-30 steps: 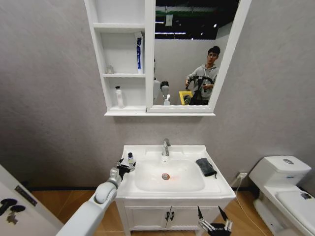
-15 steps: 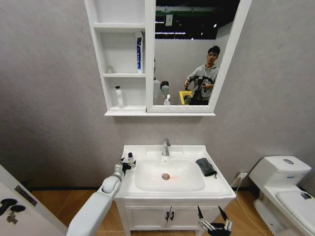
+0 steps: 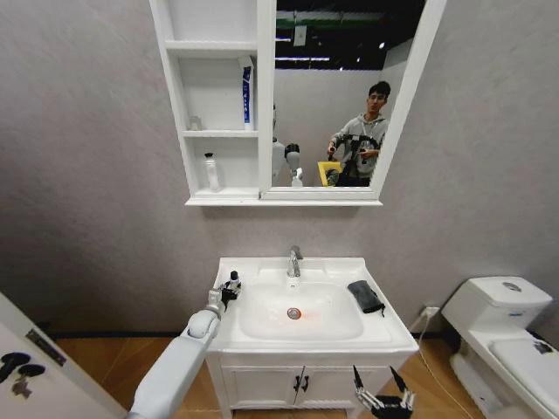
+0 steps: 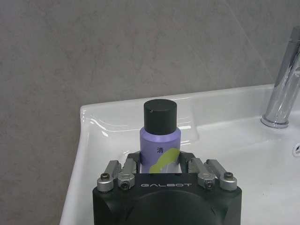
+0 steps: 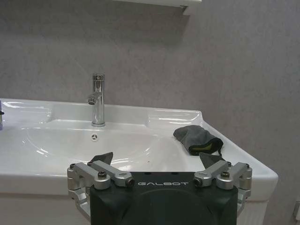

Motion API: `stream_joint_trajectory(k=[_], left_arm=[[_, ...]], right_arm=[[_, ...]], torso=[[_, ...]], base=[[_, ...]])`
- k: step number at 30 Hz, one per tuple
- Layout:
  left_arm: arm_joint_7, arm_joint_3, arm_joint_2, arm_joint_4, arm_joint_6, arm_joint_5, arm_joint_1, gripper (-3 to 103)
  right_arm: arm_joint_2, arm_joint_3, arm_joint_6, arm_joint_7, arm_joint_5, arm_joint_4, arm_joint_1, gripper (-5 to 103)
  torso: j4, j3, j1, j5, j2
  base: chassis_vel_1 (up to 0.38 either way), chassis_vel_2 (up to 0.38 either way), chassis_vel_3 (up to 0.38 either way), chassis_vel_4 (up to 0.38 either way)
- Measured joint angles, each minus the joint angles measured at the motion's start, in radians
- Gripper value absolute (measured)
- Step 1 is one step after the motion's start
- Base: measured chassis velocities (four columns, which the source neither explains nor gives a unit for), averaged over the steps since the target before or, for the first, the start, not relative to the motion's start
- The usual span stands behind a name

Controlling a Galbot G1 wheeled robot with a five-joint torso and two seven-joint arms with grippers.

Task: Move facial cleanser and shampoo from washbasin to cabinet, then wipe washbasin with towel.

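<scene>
On the washbasin's (image 3: 262, 266) left ledge, beside the tap (image 3: 294, 260), we have our left gripper (image 3: 229, 289) around a small purple bottle (image 4: 160, 145) with a black cap, which stands upright near the corner. Our jaws sit on either side of its lower body; from the wrist view we cannot tell whether they already press it. Our right gripper (image 3: 381, 400) hangs low in front of the floor unit with its jaws spread wide and empty. The dark towel (image 3: 365, 296) lies folded on the right ledge. Up on the cabinet (image 3: 220, 199), a tube (image 3: 247, 94) leans on the middle shelf and a pale bottle (image 3: 211, 172) stands on the lowest.

We judge the risk to lie in the grip: the bottle is round and smooth, and we hold it low, so a loose squeeze could let it tip or slide into the bowl as we lift. The rise to the shelves is long, and a bump against the cabinet's edge could knock it free.
</scene>
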Motion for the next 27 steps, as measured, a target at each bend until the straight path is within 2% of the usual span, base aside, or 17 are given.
stream_joint_trajectory(k=[5, 8, 9, 12, 13, 14, 15, 16, 18, 19, 20, 21, 22, 23, 24, 26, 27], left_arm=[[0.000, -0.002, 0.037, -0.058, 0.000, -0.009, 0.018, 42], [-0.003, -0.001, 0.114, -0.216, 0.011, -0.016, 0.043, 42], [-0.003, -0.001, 0.114, -0.216, 0.011, -0.016, 0.043, 42], [-0.018, 0.001, 0.216, -0.408, 0.044, -0.031, 0.057, 42], [-0.018, 0.001, 0.216, -0.408, 0.044, -0.031, 0.057, 42], [-0.024, 0.002, 0.255, -0.472, 0.060, -0.051, 0.057, 42], [-0.038, 0.001, 0.324, -0.587, 0.098, -0.105, 0.050, 42], [-0.038, 0.001, 0.324, -0.587, 0.098, -0.105, 0.050, 42], [-0.061, -0.009, 0.415, -0.709, 0.150, -0.192, 0.027, 42], [-0.061, -0.009, 0.415, -0.709, 0.150, -0.192, 0.027, 42], [-0.106, -0.018, 0.490, -0.798, 0.219, -0.303, -0.007, 42], [-0.106, -0.018, 0.490, -0.798, 0.219, -0.303, -0.007, 42], [-0.165, -0.023, 0.553, -0.864, 0.299, -0.438, -0.060, 42], [-0.165, -0.023, 0.553, -0.864, 0.299, -0.438, -0.060, 42], [-0.226, -0.021, 0.602, -0.910, 0.369, -0.580, -0.139, 42], [-0.304, -0.004, 0.642, -0.938, 0.447, -0.789, -0.279, 42], [-0.304, -0.004, 0.642, -0.938, 0.447, -0.789, -0.279, 42]], right_arm=[[0.000, -0.005, 0.000, 0.000, 0.000, -0.003, 0.002, 100], [0.001, -0.011, 0.000, -0.001, -0.003, -0.003, 0.005, 100], [0.001, -0.011, 0.000, -0.001, -0.003, -0.003, 0.005, 100], [0.002, -0.020, -0.008, -0.001, -0.011, -0.007, 0.012, 100], [0.002, -0.020, -0.008, -0.001, -0.011, -0.007, 0.012, 100], [0.003, -0.024, -0.011, -0.001, -0.014, -0.008, 0.014, 100], [0.005, -0.029, -0.013, -0.001, -0.019, -0.009, 0.018, 100], [0.005, -0.029, -0.013, -0.001, -0.019, -0.009, 0.018, 100], [0.009, -0.036, -0.016, -0.002, -0.028, -0.012, 0.020, 100], [0.009, -0.036, -0.016, -0.002, -0.028, -0.012, 0.020, 100], [0.011, -0.041, -0.016, -0.002, -0.032, -0.015, 0.021, 100], [0.011, -0.041, -0.016, -0.002, -0.032, -0.015, 0.021, 100], [0.012, -0.043, -0.016, -0.002, -0.034, -0.018, 0.021, 100], [0.012, -0.043, -0.016, -0.002, -0.034, -0.018, 0.021, 100], [0.013, -0.045, -0.016, -0.002, -0.035, -0.021, 0.021, 100], [0.013, -0.046, -0.016, -0.002, -0.036, -0.023, 0.021, 100], [0.013, -0.046, -0.016, -0.002, -0.036, -0.023, 0.021, 100]], torso=[[0.0001, 0.000, 0.000, -0.0001, 0.000], [0.0002, 0.000, 0.000, -0.0001, 0.000], [0.0002, 0.000, 0.000, -0.0001, 0.000], [0.0001, 0.000, 0.000, -0.0003, 0.000], [0.0001, 0.000, 0.000, -0.0003, 0.000], [0.0002, 0.000, 0.000, -0.0001, 0.000], [0.0004, 0.000, 0.000, -0.0003, 0.000], [0.0004, 0.000, 0.000, -0.0003, 0.000], [0.0001, 0.000, 0.000, 0.0000, 0.000], [0.0001, 0.000, 0.000, 0.0000, 0.000], [0.0004, 0.000, 0.000, -0.0001, 0.000], [0.0004, 0.000, 0.000, -0.0001, 0.000], [0.0004, 0.000, 0.000, -0.0002, 0.000], [0.0004, 0.000, 0.000, -0.0002, 0.000], [0.0005, 0.000, 0.000, -0.0002, 0.000], [0.0002, 0.000, 0.000, 0.0001, 0.000], [0.0002, 0.000, 0.000, 0.0001, 0.000]], base=[[0.000, 0.000, 0.000, 0.000], [0.000, 0.000, 0.000, 0.000], [0.000, 0.000, 0.000, 0.000], [0.000, 0.000, 0.000, 0.000], [0.000, 0.000, 0.000, 0.000], [0.000, 0.000, 0.000, 0.000], [0.000, 0.000, 0.000, 0.000], [0.000, 0.000, 0.000, 0.000], [0.000, 0.000, 0.000, 0.000], [0.000, 0.000, 0.000, 0.000], [0.000, 0.000, 0.000, 0.000], [0.000, 0.000, 0.000, 0.000], [0.000, 0.000, 0.000, 0.000], [0.000, 0.000, 0.000, 0.000], [0.000, 0.000, 0.000, 0.000], [0.000, 0.000, 0.000, 0.000], [0.000, 0.000, 0.000, 0.000]])
